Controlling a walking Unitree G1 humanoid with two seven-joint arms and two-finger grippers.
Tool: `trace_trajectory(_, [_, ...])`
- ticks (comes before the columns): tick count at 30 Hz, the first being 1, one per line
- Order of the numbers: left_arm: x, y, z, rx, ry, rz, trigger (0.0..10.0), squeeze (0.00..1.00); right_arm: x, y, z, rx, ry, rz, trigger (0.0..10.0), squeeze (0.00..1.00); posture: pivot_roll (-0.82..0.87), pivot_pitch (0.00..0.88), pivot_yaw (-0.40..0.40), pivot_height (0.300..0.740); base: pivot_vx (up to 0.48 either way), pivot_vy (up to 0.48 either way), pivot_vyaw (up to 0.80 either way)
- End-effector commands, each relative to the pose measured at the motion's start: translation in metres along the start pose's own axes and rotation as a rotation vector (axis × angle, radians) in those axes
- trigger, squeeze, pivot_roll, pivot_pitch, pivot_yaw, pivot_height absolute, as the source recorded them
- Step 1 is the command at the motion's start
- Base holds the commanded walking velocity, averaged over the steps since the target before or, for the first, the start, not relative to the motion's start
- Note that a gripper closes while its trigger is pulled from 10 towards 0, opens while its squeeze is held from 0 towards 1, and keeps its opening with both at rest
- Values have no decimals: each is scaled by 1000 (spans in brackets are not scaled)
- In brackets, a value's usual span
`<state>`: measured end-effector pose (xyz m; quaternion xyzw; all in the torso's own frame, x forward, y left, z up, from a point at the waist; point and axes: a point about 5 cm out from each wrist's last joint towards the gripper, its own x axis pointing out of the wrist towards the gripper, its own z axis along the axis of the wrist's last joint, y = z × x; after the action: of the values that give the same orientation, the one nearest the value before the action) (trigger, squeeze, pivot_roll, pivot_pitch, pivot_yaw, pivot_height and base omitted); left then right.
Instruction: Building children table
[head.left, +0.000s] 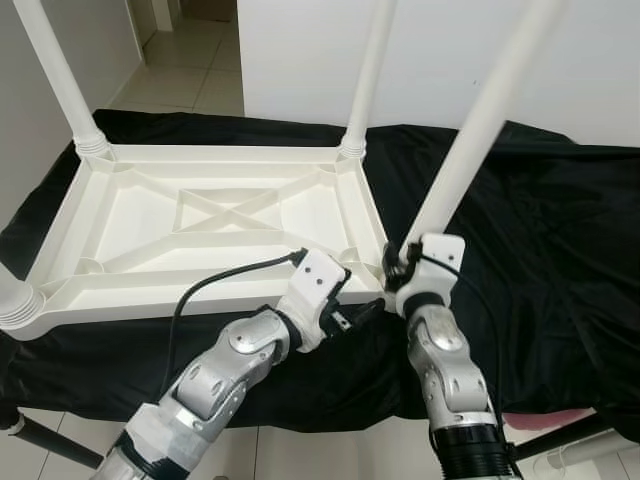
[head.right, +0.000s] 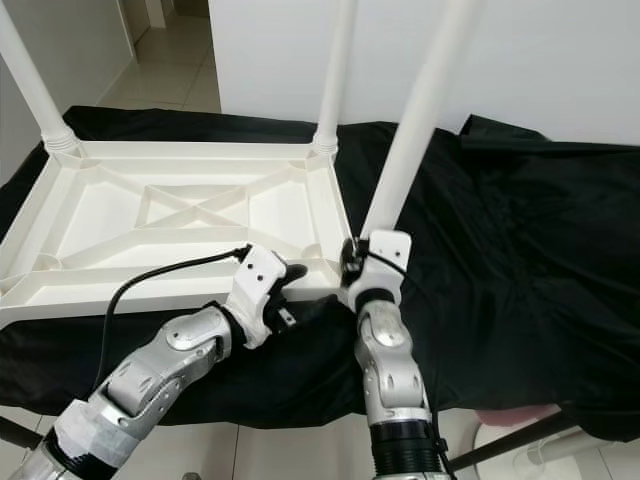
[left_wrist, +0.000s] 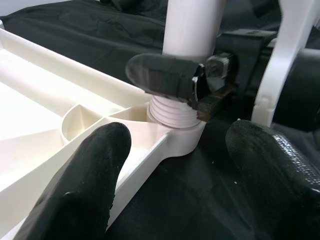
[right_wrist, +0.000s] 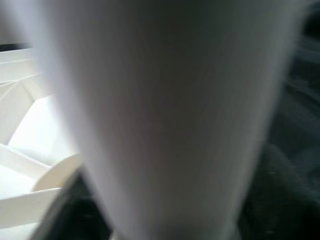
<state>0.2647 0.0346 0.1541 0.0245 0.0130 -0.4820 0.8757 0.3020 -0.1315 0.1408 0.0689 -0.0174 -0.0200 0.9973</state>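
Table leg (head.left: 478, 130) in right gripper (head.left: 402, 262) jaws' clench; left gripper (left_wrist: 175, 165) jaws released.

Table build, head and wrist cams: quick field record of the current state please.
tabletop: white plastic tabletop lying upside down on black cloth
legs standing: far-left, far-right, near-left
fourth leg: leg tilted, threaded end at the near-right corner socket
right gripper: shut on the fourth leg near its base
left gripper: open, beside the same corner, touching nothing
seating: cannot tell whether the fourth leg is fully in
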Motion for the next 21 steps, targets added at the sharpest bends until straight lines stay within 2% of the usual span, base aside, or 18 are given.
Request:
trace_trajectory(1, [0, -8, -1, -1, 9, -121, 10000, 0, -3, -5, -3, 9, 13, 20, 10000, 1000, -16, 59, -77, 740, 0, 0, 0])
trace_trajectory(5, [0, -7, -1, 0, 9, -119, 10000, 0, -3, -6, -3, 11, 17, 36, 10000, 1000, -16, 59, -77, 740, 0, 0, 0])
trace_trajectory(7, [-1, -7, 0, -2, 8, -117, 10000, 0, -2, -13, -3, -18, 12, 102, 10000, 1000, -14, 65, -80, 740, 0, 0, 0])
trace_trajectory(8, [-1, -7, -1, -4, 8, -114, 10000, 0, 1, -17, -4, -38, 25, 204, 10000, 0, -18, 70, -78, 740, 0, 0, 0])
trace_trajectory(11, [-1, -7, -1, -5, 9, -110, 10000, 0, 5, -25, -3, -82, 42, 364, 10000, 0, -19, 73, -75, 740, 0, 0, 0])
trace_trajectory(14, [-1, -6, -1, -5, 9, -109, 10000, 0, 7, -25, -2, -100, 41, 409, 10000, 0, -19, 73, -75, 740, 0, 0, 0])
trace_trajectory(17, [-1, -5, 0, -4, 7, -108, 10000, 0, 15, -24, 2, -173, 39, 556, 10000, 0, -18, 71, -64, 740, 0, 0, 0])
trace_trajectory(21, [-1, -4, 1, -1, 7, -107, 10000, 0, 20, -22, 4, -201, 32, 606, 10000, 0, -18, 71, -64, 740, 0, 0, 0])
